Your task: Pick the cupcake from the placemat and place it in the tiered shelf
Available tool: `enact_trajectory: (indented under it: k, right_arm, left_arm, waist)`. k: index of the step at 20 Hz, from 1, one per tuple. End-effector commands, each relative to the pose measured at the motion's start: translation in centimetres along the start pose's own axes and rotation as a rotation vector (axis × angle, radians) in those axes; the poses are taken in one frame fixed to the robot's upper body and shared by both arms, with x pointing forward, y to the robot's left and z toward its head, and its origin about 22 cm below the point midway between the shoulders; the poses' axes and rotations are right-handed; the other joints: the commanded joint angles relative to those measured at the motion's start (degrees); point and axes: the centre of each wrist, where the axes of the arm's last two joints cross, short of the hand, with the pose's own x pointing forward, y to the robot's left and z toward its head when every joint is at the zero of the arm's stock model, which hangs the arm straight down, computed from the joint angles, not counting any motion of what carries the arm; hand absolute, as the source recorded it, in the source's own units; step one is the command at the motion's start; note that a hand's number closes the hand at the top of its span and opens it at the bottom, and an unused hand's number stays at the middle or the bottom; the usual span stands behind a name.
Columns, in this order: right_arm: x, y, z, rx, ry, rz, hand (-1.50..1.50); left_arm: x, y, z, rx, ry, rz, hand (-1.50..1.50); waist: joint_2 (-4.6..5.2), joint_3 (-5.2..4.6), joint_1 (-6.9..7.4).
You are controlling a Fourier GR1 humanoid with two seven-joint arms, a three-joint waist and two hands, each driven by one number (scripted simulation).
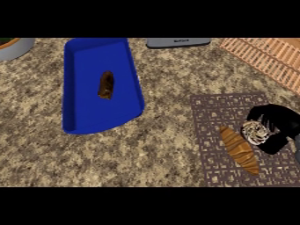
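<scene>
On the dark woven placemat (210,114) at the right, my right hand (279,125) is curled round the cupcake (253,131), whose pale striped icing shows between fingers and thumb. A brown croissant (239,150) lies on the mat just left of the hand. The wooden slatted tiered shelf (276,59) stands at the top right, beyond the mat. My left hand is out of view.
A blue tray (90,114) with a small brown pastry (106,85) in it lies left of centre. A potted plant (6,46) sits at the top left corner, and a grey appliance (177,42) is at the back edge.
</scene>
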Motion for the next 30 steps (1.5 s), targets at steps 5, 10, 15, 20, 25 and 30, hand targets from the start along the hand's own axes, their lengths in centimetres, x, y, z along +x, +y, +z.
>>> enact_trajectory:
  k: [5, 10, 15, 20, 25, 30]
  right_arm:
    - [1.0, -2.9, 0.1, -0.235, -0.092, -0.011, 1.50]
    - [2.8, -3.5, -1.9, -0.379, 0.219, -0.198, 1.50]
    - [6.2, -6.7, -2.6, -0.580, 0.325, -0.375, 1.50]
    - [8.8, -10.6, -2.2, -0.806, 0.404, -0.398, 1.50]
    - [11.7, -13.9, -1.7, -0.980, 0.453, -0.414, 1.50]
    - [13.7, -17.1, -1.0, -1.104, 0.521, -0.429, 1.50]
  left_arm:
    - [10.5, -2.5, -1.3, -0.100, -0.617, -0.030, 0.00]
    - [8.9, -2.2, -1.1, -0.100, -0.522, -0.058, 0.00]
    - [8.5, -2.3, -1.0, -0.109, -0.500, -0.069, 0.00]
    - [9.3, -2.6, -1.0, -0.130, -0.545, -0.067, 0.00]
    - [10.2, -2.9, -1.2, -0.144, -0.580, -0.084, 0.00]
    - [10.6, -3.5, -1.6, -0.163, -0.599, -0.079, 0.00]
  waist:
    - [-0.93, 0.83, -2.69]
    - [-0.93, 0.25, -0.72]
    - [-1.78, 0.07, 0.21]
    - [-1.88, -0.36, 1.24]
    - [-1.14, -0.36, 2.01]
    - [-0.53, -0.38, 2.59]
